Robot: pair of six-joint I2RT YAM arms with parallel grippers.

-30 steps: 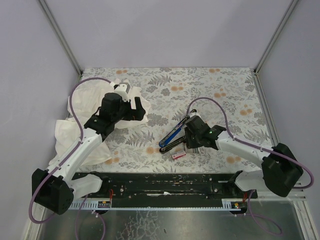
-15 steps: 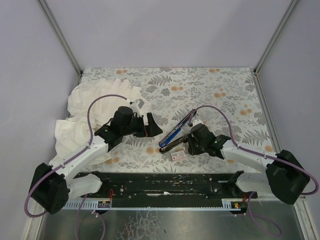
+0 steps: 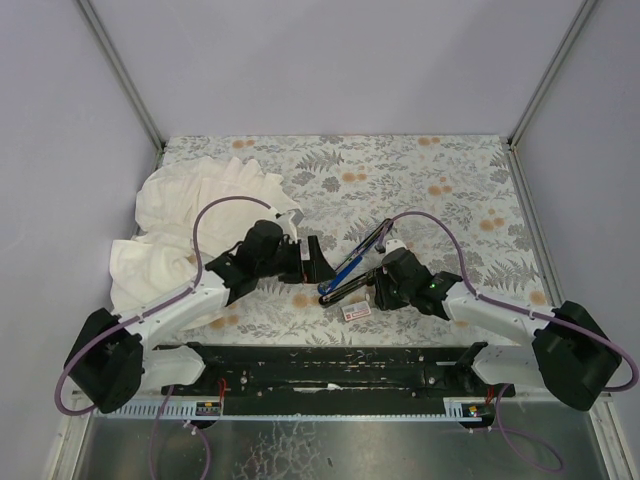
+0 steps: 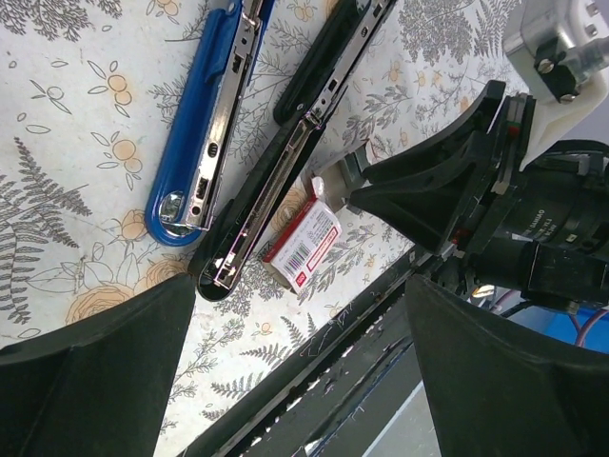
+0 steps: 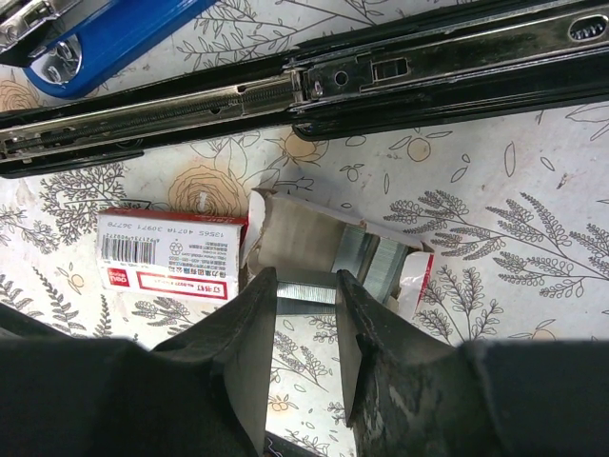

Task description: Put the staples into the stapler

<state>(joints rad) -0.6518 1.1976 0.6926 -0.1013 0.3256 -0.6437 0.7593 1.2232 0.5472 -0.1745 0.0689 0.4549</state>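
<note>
The black stapler (image 3: 355, 262) lies hinged open at mid-table, a separate blue one beside its metal channel (image 4: 271, 186). The staple box's white, red-labelled sleeve (image 5: 171, 252) lies just in front of it, also in the top view (image 3: 356, 311) and the left wrist view (image 4: 304, 243). Its inner tray (image 5: 371, 257) holds silvery staple strips. My right gripper (image 5: 304, 297) is partly open around one staple strip (image 5: 306, 284) at the tray's edge. My left gripper (image 4: 300, 319) is open and empty, hovering left of the staplers (image 3: 315, 262).
A large white cloth (image 3: 190, 215) lies crumpled at the left of the floral table. The black rail (image 3: 330, 365) runs along the near edge. Grey walls and metal posts close in the back and sides.
My left arm has swung right, off the cloth, to just beside the staplers. My right gripper has shifted slightly toward the near edge, over the staple box.
</note>
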